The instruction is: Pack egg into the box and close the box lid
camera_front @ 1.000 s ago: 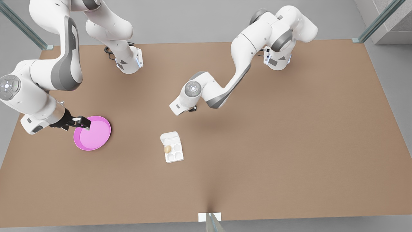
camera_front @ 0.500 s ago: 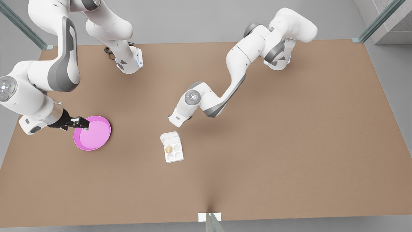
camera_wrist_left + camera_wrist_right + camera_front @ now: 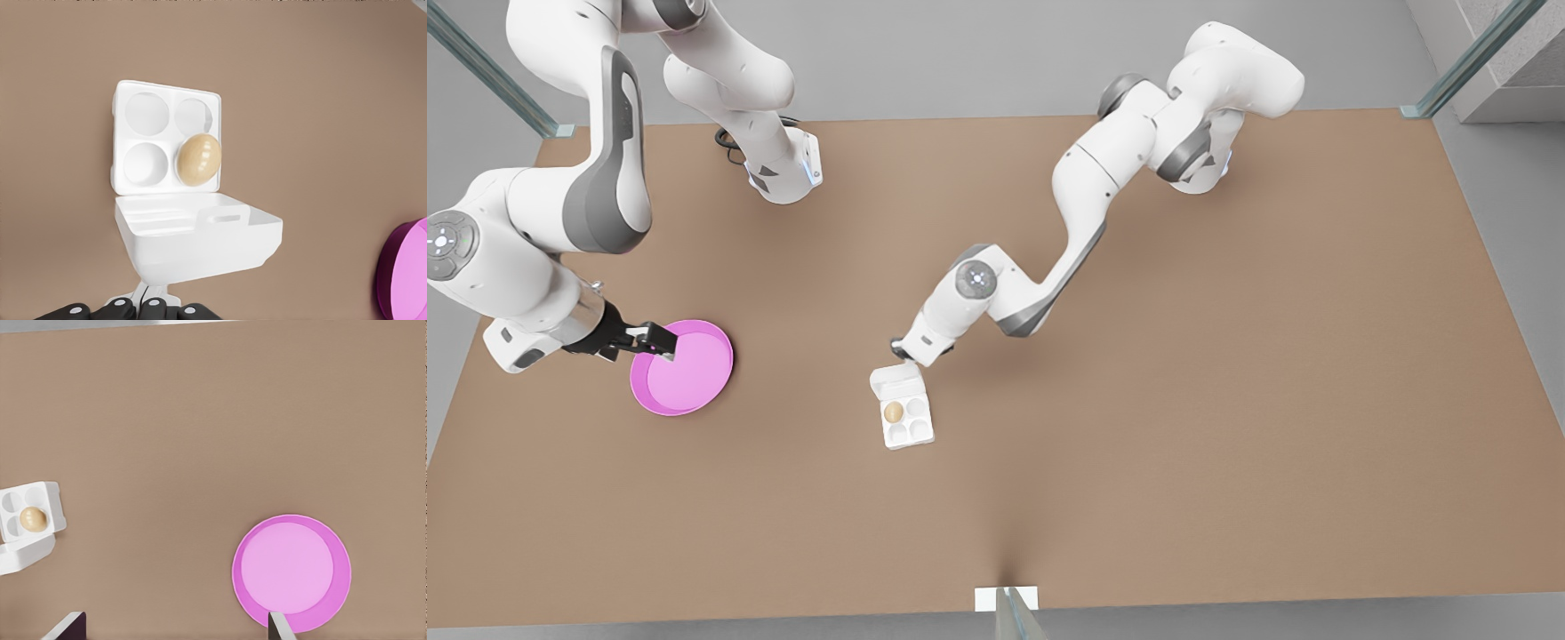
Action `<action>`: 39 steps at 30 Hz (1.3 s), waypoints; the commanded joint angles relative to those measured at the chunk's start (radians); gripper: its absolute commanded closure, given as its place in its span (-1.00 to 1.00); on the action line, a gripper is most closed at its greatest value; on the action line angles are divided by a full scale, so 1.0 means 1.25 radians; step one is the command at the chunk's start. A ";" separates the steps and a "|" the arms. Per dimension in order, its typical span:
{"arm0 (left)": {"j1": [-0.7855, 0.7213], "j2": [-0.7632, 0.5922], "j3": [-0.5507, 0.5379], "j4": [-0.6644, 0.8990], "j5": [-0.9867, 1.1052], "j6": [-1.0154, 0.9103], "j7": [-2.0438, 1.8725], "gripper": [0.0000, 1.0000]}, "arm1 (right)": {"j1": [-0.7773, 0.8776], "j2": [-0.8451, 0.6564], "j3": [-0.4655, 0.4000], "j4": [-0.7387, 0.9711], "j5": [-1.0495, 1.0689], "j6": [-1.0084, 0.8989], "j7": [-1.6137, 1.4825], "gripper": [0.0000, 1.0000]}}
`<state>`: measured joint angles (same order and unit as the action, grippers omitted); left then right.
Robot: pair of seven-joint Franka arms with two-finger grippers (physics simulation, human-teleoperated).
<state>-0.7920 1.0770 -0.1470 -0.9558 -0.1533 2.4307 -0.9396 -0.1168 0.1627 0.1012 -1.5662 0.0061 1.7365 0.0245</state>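
Since a second ago the left gripper (image 3: 896, 348), fingers unclear, dropped to the box lid (image 3: 895, 380) mid-frame; egg (image 3: 893, 412) sits cupped, a hard shove could skid the box (image 3: 908, 428), right gripper (image 3: 660, 340) spread idle.

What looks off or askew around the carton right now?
Nothing stands out. The egg sits in one cup of the box; the box lid is open, with the left end effector at its far edge. The right end effector, open, hovers over the pink plate rim.
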 commanded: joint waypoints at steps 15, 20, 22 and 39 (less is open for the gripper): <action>0.025 -0.109 -0.016 0.014 -0.088 -0.660 0.037 0.57 | -0.004 0.000 -0.002 -0.002 0.018 -0.002 -0.004 -1.00; 0.032 -0.125 -0.016 0.000 -0.061 -0.551 0.051 0.57 | -0.004 0.000 -0.002 -0.002 0.018 -0.002 -0.004 -1.00; 0.032 -0.103 -0.016 -0.001 -0.061 -0.477 0.056 0.57 | -0.005 0.000 -0.002 -0.002 0.018 -0.002 -0.004 -1.00; 0.027 0.016 -0.025 0.010 -0.061 0.092 0.061 0.57 | -0.005 0.000 -0.004 -0.004 0.018 -0.006 -0.001 -1.00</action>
<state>-0.7580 1.1023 -0.1779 -0.9435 -0.2312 2.5605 -0.8636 -0.1227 0.1617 0.0965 -1.5708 0.0291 1.7289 0.0230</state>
